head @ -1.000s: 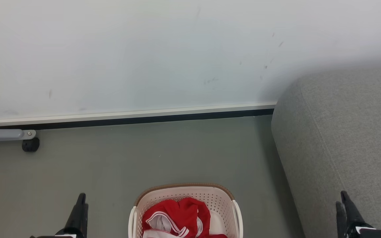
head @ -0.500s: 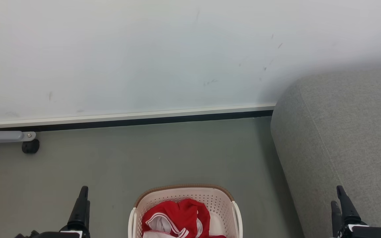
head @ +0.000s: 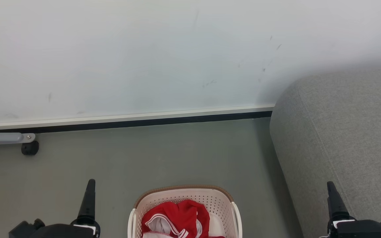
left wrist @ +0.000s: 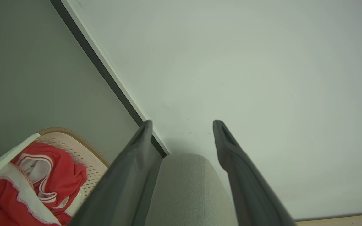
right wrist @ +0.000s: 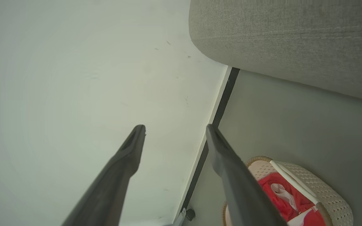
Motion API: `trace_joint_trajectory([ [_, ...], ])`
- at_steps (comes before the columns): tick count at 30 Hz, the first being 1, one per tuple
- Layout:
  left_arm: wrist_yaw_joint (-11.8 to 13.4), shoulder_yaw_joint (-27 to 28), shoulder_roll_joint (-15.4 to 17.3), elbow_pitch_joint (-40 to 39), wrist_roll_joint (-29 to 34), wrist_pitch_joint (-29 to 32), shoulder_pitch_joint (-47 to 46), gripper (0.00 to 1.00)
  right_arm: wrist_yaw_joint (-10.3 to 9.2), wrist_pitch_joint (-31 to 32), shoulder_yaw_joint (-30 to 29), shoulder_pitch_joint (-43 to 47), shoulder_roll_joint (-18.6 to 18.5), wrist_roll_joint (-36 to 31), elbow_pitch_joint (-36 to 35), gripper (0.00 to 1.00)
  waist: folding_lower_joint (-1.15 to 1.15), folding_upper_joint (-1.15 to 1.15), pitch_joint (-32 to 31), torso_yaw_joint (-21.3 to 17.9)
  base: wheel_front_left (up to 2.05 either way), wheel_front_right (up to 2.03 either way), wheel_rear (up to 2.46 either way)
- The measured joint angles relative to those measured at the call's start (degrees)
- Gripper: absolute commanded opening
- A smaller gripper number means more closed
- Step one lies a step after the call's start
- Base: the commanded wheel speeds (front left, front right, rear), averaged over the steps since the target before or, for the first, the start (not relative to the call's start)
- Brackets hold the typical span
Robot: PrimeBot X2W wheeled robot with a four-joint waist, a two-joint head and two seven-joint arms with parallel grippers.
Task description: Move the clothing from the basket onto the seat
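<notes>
The basket [head: 184, 187] stands on the grey floor [head: 144, 158], with its rounded far end toward the wall [head: 144, 59]. Inside it lies the clothing [head: 180, 215], red with white trim, crumpled in a heap, so I cannot tell its long axis. The seat [head: 342, 132] is to the right, apart from the basket. The left gripper [left wrist: 182, 123] and the right gripper [right wrist: 174, 128] both have jaws spread wide, holding nothing.
</notes>
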Motion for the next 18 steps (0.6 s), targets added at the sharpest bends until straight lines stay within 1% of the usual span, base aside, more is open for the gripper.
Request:
trace_joint_trajectory([
  [8, 1.2, -2.3, 0.7, -1.6, 9.1, -1.6, 0.0, 1.00, -1.44, -1.8, 3.0, 0.0, -0.5, -8.8, -1.4, 1.00, 0.00, 0.00, -0.1, -0.1, 0.00, 0.00, 0.00],
  [10, 1.6, -2.8, 0.8, -1.9, 10.9, -2.1, 0.0, 1.00, -1.52, -2.3, 3.8, 0.0, -0.8, -11.0, -1.7, 1.00, 0.00, 0.00, -0.1, -0.1, 0.00, 0.00, 0.00],
  [14, 2.2, -4.1, 1.7, -2.5, 15.8, -2.7, 0.1, 1.00, -2.24, -3.1, 6.2, -0.1, -1.8, -16.8, -2.3, 1.00, 0.00, 0.00, -0.2, -0.1, 0.00, 0.00, 0.00],
  [18, 2.8, -5.2, 2.4, -2.8, 20.7, -3.6, 0.2, 1.00, -2.98, -3.8, 7.5, -0.1, -2.0, -20.6, -2.6, 1.00, 0.00, 0.00, -0.2, -0.2, 0.00, 0.00, 0.00],
])
